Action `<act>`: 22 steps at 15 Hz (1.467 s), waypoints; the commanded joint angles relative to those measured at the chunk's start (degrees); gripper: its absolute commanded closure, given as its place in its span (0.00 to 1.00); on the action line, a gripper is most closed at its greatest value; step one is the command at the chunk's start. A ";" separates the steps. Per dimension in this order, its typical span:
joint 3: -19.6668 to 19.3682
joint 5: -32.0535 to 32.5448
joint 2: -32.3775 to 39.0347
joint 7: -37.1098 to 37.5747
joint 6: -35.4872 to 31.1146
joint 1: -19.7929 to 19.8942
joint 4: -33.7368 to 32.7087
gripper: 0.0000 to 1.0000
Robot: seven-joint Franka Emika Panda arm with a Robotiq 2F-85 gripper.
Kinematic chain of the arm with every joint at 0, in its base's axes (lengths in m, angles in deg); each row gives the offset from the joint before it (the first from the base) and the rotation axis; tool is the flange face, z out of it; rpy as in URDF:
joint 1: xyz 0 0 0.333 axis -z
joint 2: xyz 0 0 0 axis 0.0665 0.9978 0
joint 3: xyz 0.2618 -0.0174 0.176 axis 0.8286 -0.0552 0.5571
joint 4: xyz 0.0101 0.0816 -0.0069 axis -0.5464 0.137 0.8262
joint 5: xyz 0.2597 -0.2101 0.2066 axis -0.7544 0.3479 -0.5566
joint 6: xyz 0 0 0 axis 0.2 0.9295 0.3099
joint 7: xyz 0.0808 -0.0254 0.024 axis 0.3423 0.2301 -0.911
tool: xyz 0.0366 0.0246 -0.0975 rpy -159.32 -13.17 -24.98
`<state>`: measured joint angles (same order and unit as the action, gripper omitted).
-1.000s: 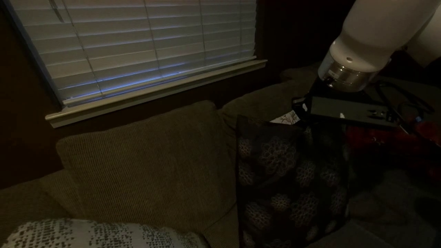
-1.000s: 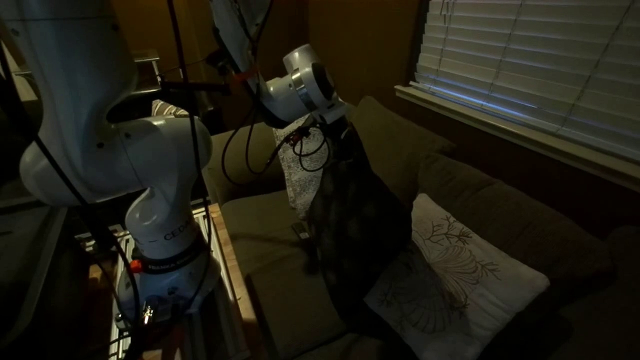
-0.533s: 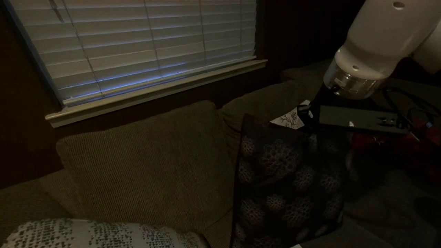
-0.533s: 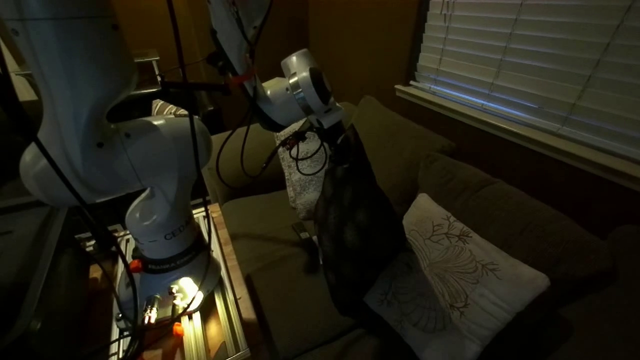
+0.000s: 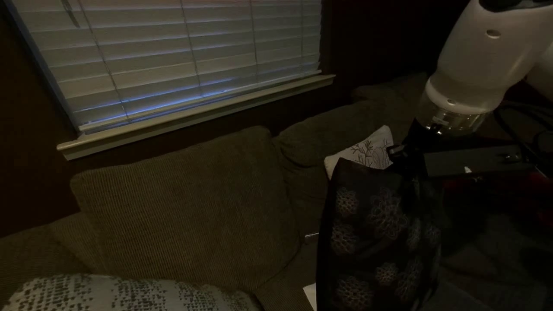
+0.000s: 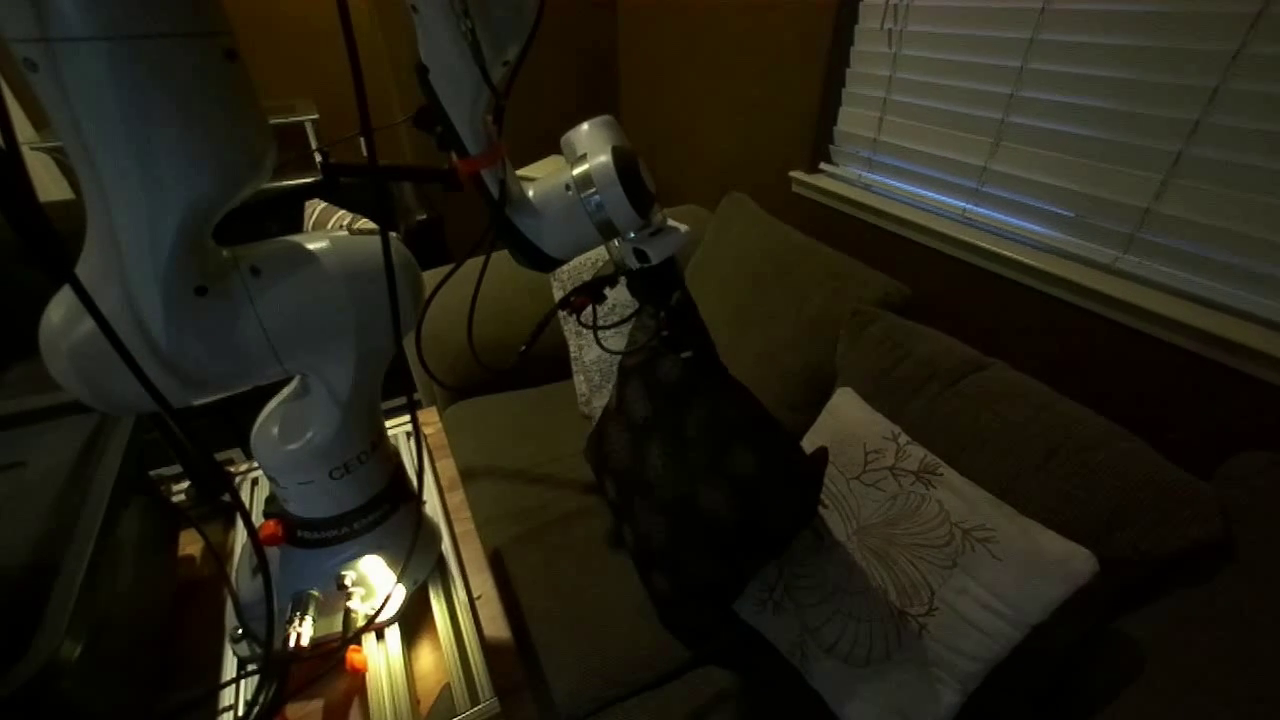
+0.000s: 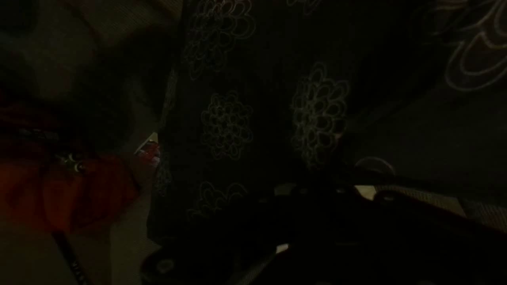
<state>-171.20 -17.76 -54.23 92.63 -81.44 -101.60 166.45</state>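
Right now I have the gripper closed on the dark floral pillow, pinching its cloth low in the middle of my wrist view. From there the pillow spreads up the frame; in an exterior view its top is drawn to a peak near centre, and I can't tell whether its bottom edge touches the sofa. At the left of the wrist view I see a red item, too dark to name. Toward the lower right of an exterior view lies a white cushion with a shell and coral print, partly hidden by the pillow. Farther off, behind the gripper, stands a speckled cushion, and at the upper right hang white window blinds
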 commanded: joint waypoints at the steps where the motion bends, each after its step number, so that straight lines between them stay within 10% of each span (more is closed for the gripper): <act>1: -0.91 2.56 0.22 -3.99 3.10 -0.11 -1.41 0.99; 12: -2.63 5.23 5.19 -1.06 15.39 -6.63 -3.62 0.99; 22: -17.69 13.35 12.04 -4.95 7.07 -12.26 -1.03 0.99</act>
<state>-184.22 -7.11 -47.06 88.16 -70.71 -111.97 165.66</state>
